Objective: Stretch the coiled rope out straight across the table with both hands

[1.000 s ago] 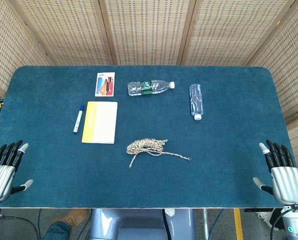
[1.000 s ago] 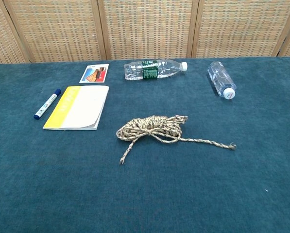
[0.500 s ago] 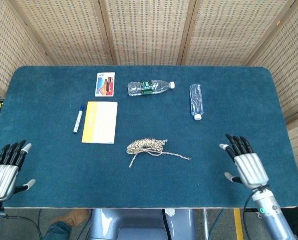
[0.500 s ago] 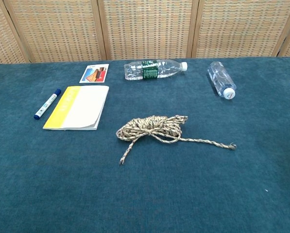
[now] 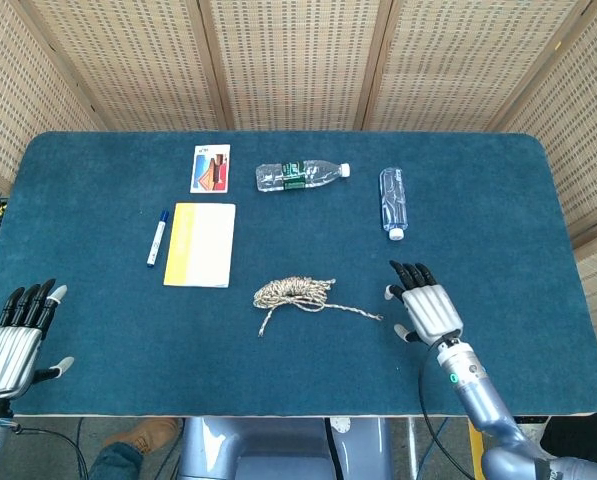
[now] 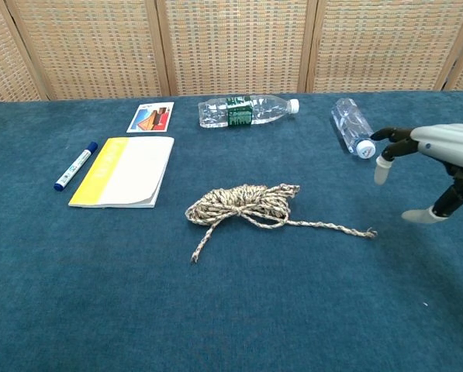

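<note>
A tan braided rope [image 5: 296, 293] [image 6: 243, 204] lies coiled at the table's middle. One loose end [image 5: 378, 318] [image 6: 369, 232] trails right, the other [image 5: 263, 327] [image 6: 195, 254] points toward the front. My right hand [image 5: 425, 307] [image 6: 437, 159] hovers open, fingers spread, just right of the trailing end, and holds nothing. My left hand [image 5: 16, 335] stays open at the table's front left corner, far from the rope and outside the chest view.
A yellow notebook [image 5: 201, 243] and a blue marker [image 5: 157, 237] lie left of the rope. Behind it are a card [image 5: 210, 168] and two clear bottles lying down [image 5: 300, 175] [image 5: 394, 202]. Wicker screens stand behind the blue table [image 5: 478, 160].
My right hand has swept left from the table's front right corner to beside the rope's trailing end. The left hand has barely moved. The rope lies as before.
</note>
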Robot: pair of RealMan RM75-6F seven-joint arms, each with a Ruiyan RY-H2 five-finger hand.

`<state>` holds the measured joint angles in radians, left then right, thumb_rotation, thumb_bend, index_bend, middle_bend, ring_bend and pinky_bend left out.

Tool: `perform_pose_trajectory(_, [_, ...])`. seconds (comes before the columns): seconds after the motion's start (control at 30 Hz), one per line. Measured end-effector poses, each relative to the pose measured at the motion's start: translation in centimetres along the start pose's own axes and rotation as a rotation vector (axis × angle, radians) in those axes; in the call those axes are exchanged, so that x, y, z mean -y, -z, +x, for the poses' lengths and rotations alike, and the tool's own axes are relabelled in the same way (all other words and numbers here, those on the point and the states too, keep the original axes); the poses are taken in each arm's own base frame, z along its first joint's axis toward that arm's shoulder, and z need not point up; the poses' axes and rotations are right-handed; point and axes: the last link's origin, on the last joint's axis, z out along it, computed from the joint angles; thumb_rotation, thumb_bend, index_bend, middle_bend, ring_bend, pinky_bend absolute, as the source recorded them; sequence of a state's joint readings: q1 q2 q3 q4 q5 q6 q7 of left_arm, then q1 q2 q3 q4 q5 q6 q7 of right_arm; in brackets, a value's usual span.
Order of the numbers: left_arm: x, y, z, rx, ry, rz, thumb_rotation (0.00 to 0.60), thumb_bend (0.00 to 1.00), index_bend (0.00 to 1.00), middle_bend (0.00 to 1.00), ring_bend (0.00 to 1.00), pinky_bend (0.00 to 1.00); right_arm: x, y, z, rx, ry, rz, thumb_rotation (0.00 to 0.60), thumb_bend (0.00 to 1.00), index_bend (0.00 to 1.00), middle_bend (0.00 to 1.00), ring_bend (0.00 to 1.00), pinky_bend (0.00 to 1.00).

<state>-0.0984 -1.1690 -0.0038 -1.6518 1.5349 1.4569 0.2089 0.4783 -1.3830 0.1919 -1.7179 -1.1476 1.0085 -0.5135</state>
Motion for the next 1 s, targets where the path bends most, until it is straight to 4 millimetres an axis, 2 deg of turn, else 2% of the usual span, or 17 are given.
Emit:
perform_pose_trajectory(0.23, [0.0,-0.4,-0.3,0.014,-0.007,0.007,0.6,0.0,0.0,0.0,0.0,0.0,2.6,-2.6,-2.1,0.054,-0.027,0.008,0.6,0.3,0.39,0.0,0.0,0.0])
perform_pose_trajectory(0.37, [-0.1,-0.5,-0.5,0.02,-0.011,0.011,0.6,0.0,0.0,0.0,0.0,0.0,3.1,-3.7,-2.9,0.072,-0.023,-0.001,0.6,0.3,0.4,0.0,0.0,0.0])
perform_pose_trajectory(0.63, [-0.2,-0.8,-0.8,0.032,-0.016,0.017,0.6,0.0,0.0,0.0,0.0,0.0,3.0,-4.8,-4.3,0.097,0.003,-0.032,0.6,0.3,0.43,0.0,0.0,0.0])
perform_pose_trajectory(1.0, [-0.5,-1.0,-1.2,0.042,-0.025,0.015,0.6,0.0,0.0,0.0,0.0,0.0,2.6,-5.0,-5.5,0.125,-0.017,-0.032,0.6,0.34,0.46,0.0,0.0,0.0])
